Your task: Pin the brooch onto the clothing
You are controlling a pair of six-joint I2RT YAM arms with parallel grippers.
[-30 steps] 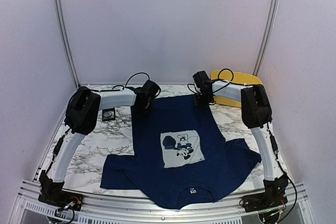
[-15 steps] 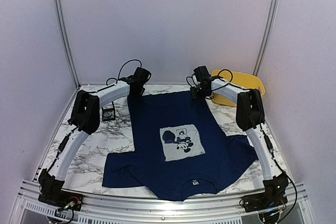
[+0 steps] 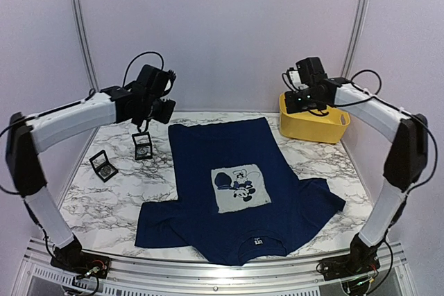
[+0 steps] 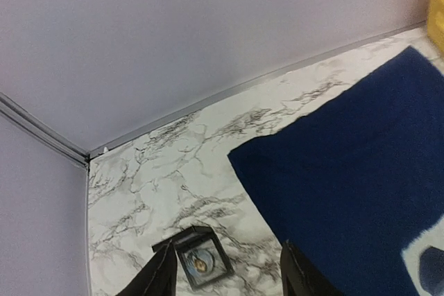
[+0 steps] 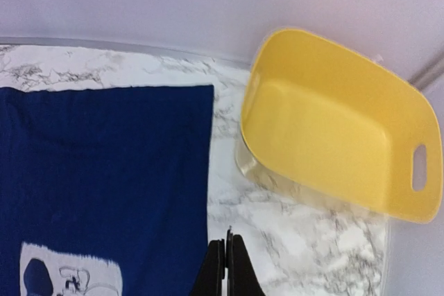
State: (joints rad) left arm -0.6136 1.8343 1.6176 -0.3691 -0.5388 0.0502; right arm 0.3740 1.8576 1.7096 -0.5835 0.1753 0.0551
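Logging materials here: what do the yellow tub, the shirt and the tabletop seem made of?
Yellow tub: probably moulded plastic, smooth, faint sheen, cut-out handle. Shirt: matte woven or knit cloth, lying limp. Tabletop: white with grey veins; real marble or printed laminate, unclear.

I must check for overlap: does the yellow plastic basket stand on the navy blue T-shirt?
No, the yellow plastic basket stands on the marble table beside the navy blue T-shirt, with bare marble between them.

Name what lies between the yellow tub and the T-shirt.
Nothing: only bare marble table separates the yellow tub from the T-shirt, clearest in the right wrist view.
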